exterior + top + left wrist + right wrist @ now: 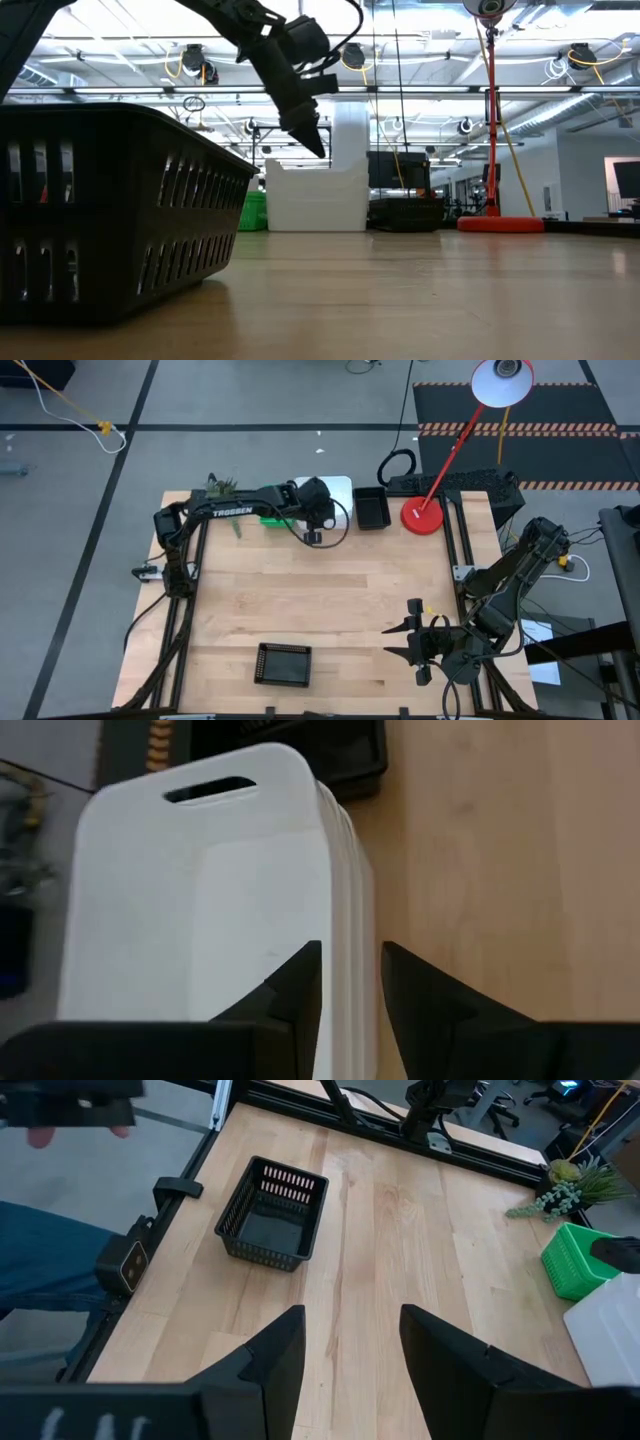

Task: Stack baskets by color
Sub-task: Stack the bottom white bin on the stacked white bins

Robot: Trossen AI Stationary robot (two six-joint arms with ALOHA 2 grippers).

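A white basket (pixel 338 488) (pixel 200 900) stands at the table's far edge. A green basket (pixel 272 518) (pixel 572 1260) sits to its left and a black basket (pixel 371 507) to its right. A second black basket (pixel 283 664) (pixel 272 1215) rests near the front edge. My left gripper (pixel 318 510) (pixel 350 952) hangs over the white basket, open. Its fingers point down on either side of the basket's side wall (pixel 350 900), one over the inside and one outside. My right gripper (pixel 408 640) (pixel 352 1325) waits open above the table's near right part.
A red lamp base (pixel 422 517) stands right of the far black basket, its stem slanting up. A small plant (pixel 222 488) sits at the far left corner. A person's blue trouser leg shows beyond the table's edge. Bare wood (pixel 320 595) lies in the middle.
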